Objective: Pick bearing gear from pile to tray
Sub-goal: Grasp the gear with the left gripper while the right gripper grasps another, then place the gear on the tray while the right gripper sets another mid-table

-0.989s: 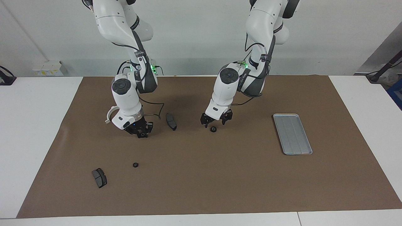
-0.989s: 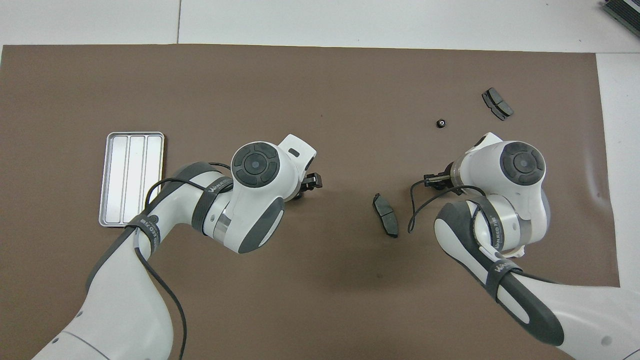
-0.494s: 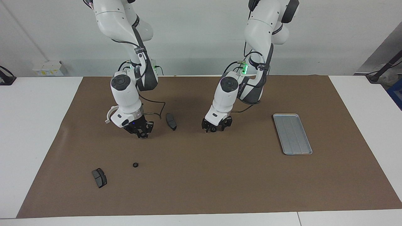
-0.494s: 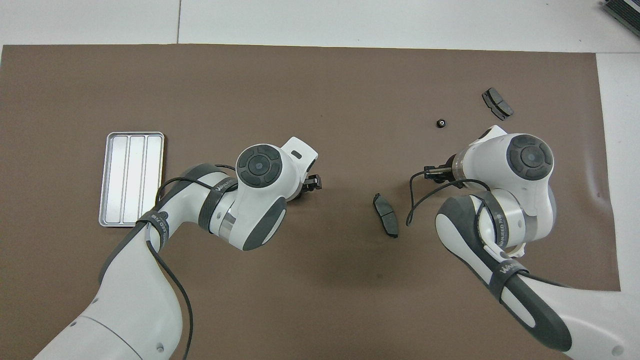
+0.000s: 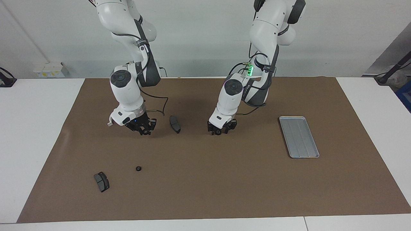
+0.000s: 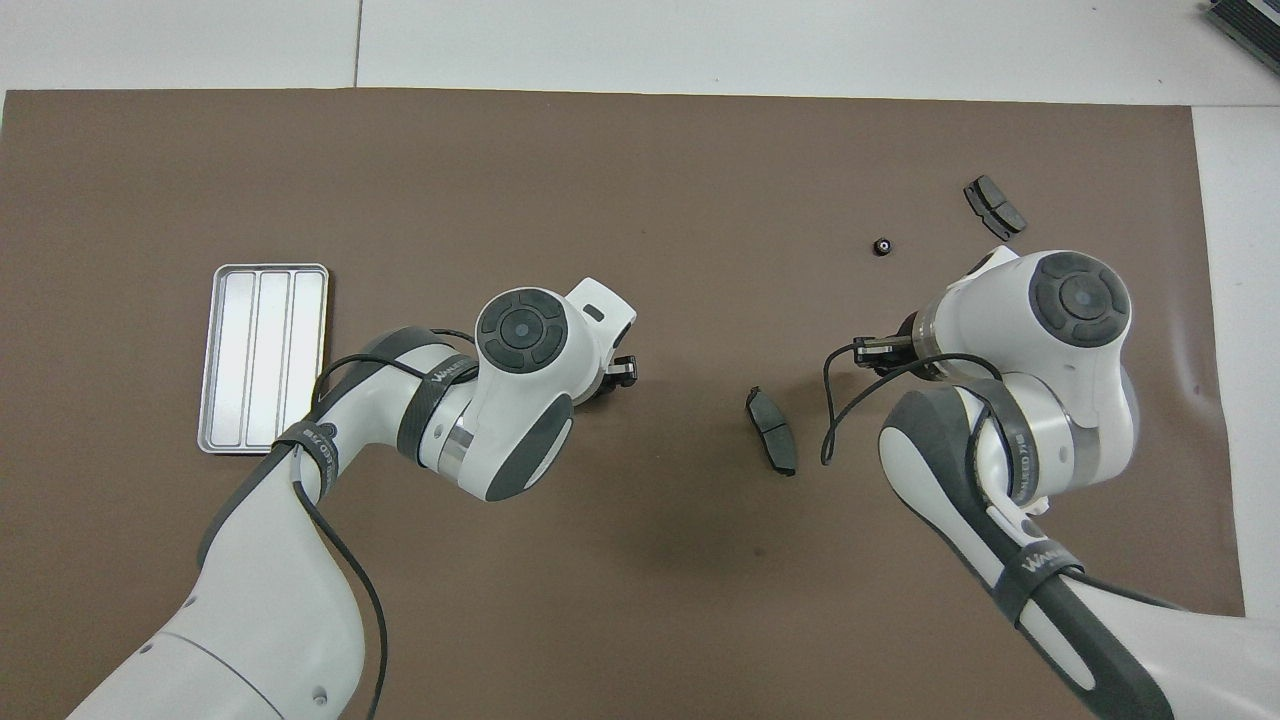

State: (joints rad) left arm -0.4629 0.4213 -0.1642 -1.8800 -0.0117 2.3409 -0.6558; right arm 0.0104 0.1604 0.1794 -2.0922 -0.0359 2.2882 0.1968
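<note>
Reaching down with my left gripper [image 5: 221,131], I have it low on the brown mat [image 5: 244,179] around the bearing gear [image 5: 218,132], which lies about the middle of the mat, between the tray [image 5: 299,137] and one brake pad [image 5: 175,124]. It does not have the gear clamped yet and only stands around it. My right gripper [image 5: 143,131] rises in the air over the mat beside that same brake pad, and I cannot tell whether it is open or closed. The risk I see is this: the gear is small and round, so an off-centre squeeze may push it out sideways, or it may slip down during the way to the tray, which sits at the left arm's end of the mat. I count two gears, the second gear [image 5: 138,168] loose toward the right arm's end, two brake pads, the other brake pad [image 5: 101,182] close to that corner, and one tray, with no gear in it
</note>
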